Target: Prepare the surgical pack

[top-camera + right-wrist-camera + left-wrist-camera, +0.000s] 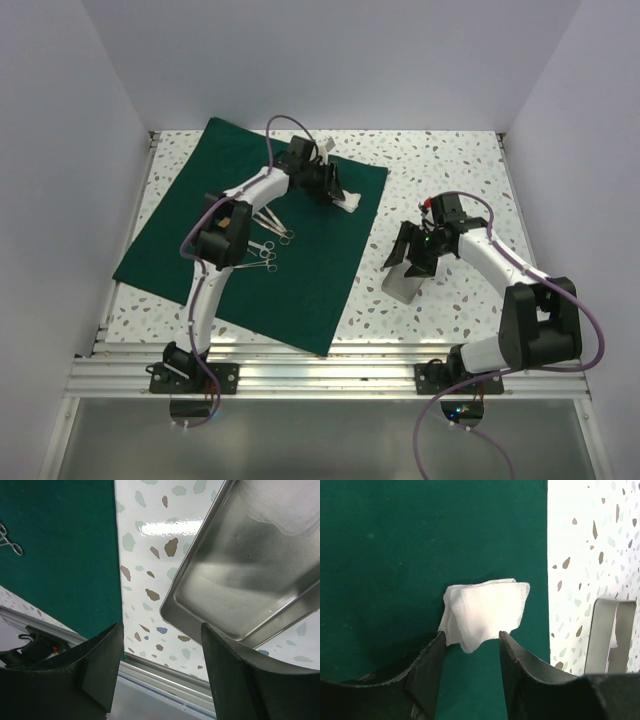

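Left gripper [471,636] flanks gauze [487,607] corner on drape [380,555].

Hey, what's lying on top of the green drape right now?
White gauze sits near the right edge of the green drape, and ring-handled steel instruments lie mid-cloth. The left arm hides a strip of cloth, so anything beneath it can't be seen.

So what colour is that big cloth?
The cloth is plain dark green; the top view shows it best.

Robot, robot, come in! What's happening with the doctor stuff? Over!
Left gripper open, gauze lying loose on green drape. Right gripper open beside steel tray, not gripping. Nothing blocking either.
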Robot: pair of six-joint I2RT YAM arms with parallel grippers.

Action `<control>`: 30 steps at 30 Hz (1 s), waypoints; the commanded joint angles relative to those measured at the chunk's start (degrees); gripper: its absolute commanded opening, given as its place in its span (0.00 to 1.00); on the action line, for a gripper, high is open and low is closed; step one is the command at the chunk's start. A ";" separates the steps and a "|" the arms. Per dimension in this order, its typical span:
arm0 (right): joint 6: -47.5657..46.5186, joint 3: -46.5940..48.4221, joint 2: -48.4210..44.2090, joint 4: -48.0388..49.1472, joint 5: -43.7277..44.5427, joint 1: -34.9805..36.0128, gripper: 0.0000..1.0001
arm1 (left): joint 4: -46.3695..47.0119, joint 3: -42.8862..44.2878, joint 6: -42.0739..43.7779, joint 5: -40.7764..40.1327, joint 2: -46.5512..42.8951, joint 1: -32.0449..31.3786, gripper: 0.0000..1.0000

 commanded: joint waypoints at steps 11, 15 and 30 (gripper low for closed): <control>-0.05 1.57 -0.09 0.13 -1.07 -0.05 0.67 | 0.04 2.65 0.41 0.64 1.46 -0.93 0.45; -0.41 1.66 -0.26 -0.31 -0.90 -0.14 0.67 | -1.10 3.97 1.02 -1.63 2.07 -0.93 0.45; -0.49 1.14 0.00 0.30 -1.07 -0.14 0.67 | -0.05 -0.95 4.63 -11.84 -3.12 -2.95 0.53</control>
